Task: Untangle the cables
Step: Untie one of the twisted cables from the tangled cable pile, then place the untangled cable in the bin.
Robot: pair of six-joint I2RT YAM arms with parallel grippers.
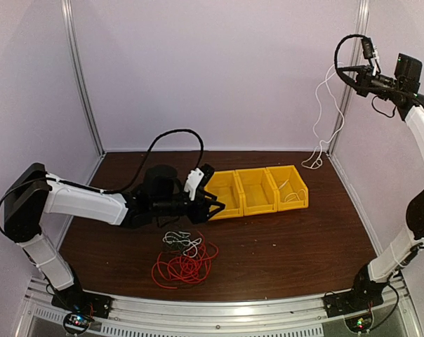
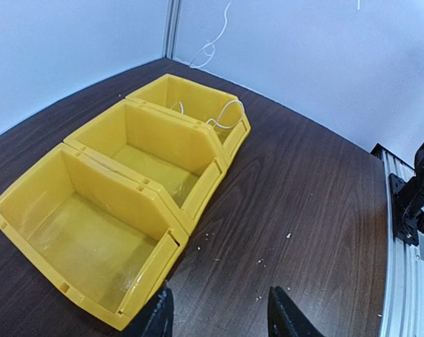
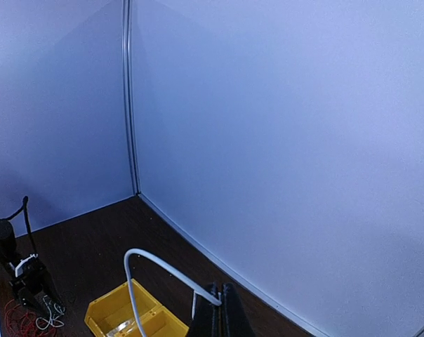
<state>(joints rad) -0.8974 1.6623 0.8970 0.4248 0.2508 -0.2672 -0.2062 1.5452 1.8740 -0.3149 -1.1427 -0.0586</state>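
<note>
The red cable lies in a loose coil on the table's front middle, also showing small in the right wrist view. Touching its far edge is a small tangle of white and black cable loops. Another white cable hangs from my raised right gripper, which is shut on it. That cable arcs down toward the yellow bins, and a white loop lies in the end bin. My left gripper hovers open and empty beside the nearest bin, above and behind the pile.
Three joined yellow bins stand in a row at mid-table; the two nearer the left gripper hold nothing. A white cable loop hangs near the back right corner by the wall. Walls close off three sides.
</note>
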